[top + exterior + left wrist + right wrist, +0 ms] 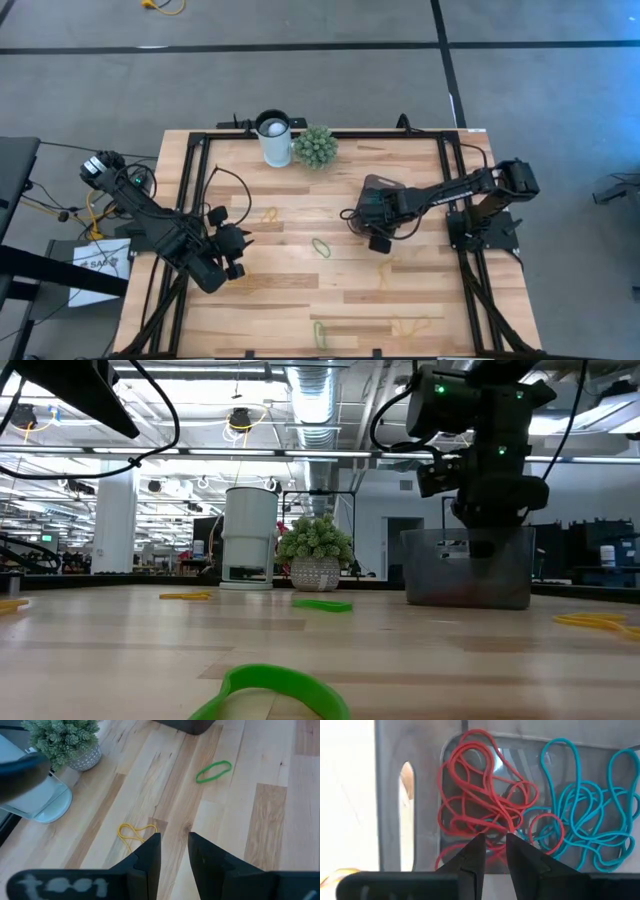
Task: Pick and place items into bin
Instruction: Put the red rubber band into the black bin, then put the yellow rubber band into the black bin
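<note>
The bin [379, 187] is a grey translucent box right of the table's middle; in the low view the bin [440, 575] stands on its flat bottom. My right gripper [495, 839] reaches down into it [373, 217], opening above a tangle of red rubber bands [470, 805]; teal bands [590, 815] lie beside them on the bin's floor. My left gripper [174, 839] hovers over the table's left part [238, 243], fingers shut to a narrow gap, touching nothing. Loose on the wood lie a yellow band [134, 832] and a green band [214, 771]. My right gripper is opening over the red rubber bands where they bunch together [511, 827], below its fingertips, coming from above and pointing down into the bin. The red tangle lies slack, spread over the bin's floor.
A white cylindrical cup [273, 138] and a green spiky plant ball [315, 147] stand at the far edge. More bands lie on the table: green [321, 247], yellow [320, 333], yellow [410, 326], yellow [268, 214]. Black frame rails [447, 200] run along the table's sides.
</note>
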Controlling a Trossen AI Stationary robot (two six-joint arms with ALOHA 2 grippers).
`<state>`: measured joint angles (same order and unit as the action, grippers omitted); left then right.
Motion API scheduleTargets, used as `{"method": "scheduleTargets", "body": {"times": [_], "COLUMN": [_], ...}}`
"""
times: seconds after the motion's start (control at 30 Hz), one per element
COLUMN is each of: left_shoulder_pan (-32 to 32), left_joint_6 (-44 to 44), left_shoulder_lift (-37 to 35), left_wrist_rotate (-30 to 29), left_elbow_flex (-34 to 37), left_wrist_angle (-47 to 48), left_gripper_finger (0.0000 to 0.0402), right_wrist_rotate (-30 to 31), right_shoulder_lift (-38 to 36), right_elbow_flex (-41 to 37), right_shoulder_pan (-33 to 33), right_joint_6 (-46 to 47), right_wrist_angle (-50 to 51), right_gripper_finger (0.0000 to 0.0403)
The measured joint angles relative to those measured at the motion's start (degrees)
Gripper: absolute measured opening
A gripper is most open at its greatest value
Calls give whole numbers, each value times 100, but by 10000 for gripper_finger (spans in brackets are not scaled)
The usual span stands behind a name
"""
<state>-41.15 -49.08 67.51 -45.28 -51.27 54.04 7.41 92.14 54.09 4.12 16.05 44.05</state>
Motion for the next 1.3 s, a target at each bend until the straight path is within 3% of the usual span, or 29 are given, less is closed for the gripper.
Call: {"method": "scheduleTargets", "body": {"times": [0.23, 0.53, 0.7, 0.87, 0.97, 1.07, 1.2, 1.3], "left_shoulder_pan": [0, 0, -2, -1, -2, -4, -4, -1], "left_joint_6": [-9, -90, 211, 431, 332, 157, -282, -368], "left_shoulder_lift": [0, -56, -281, -678, -1033, -1362, -1554, -1501], "left_wrist_rotate": [-2, 3, -506, -1023, -1104, -1126, -1111, -920], "left_elbow_flex": [0, -300, -906, -1532, -1615, -1282, -266, 684], "left_wrist_angle": [0, 172, 617, 1467, 1861, 1749, 795, -352], "left_gripper_finger": [88, 88, 88, 88, 88, 88, 88, 88], "right_wrist_rotate": [3, 84, 932, 1405, 1999, 2964, 3318, 3298], "right_shoulder_lift": [0, 0, -136, -833, -1610, -2442, -3376, -3632], "right_elbow_flex": [568, 2240, 3326, 3880, 3616, 2808, 1057, -436], "right_shoulder_pan": [187, 802, 1229, 1665, 2150, 2751, 3407, 3706], "right_joint_6": [46, 271, 97, 721, 1105, 1115, 1105, 1051], "right_wrist_angle": [1007, 2921, 4154, 4518, 4040, 2892, 519, -1392], "right_gripper_finger": [72, 69, 66, 66, 66, 66, 66, 66]}}
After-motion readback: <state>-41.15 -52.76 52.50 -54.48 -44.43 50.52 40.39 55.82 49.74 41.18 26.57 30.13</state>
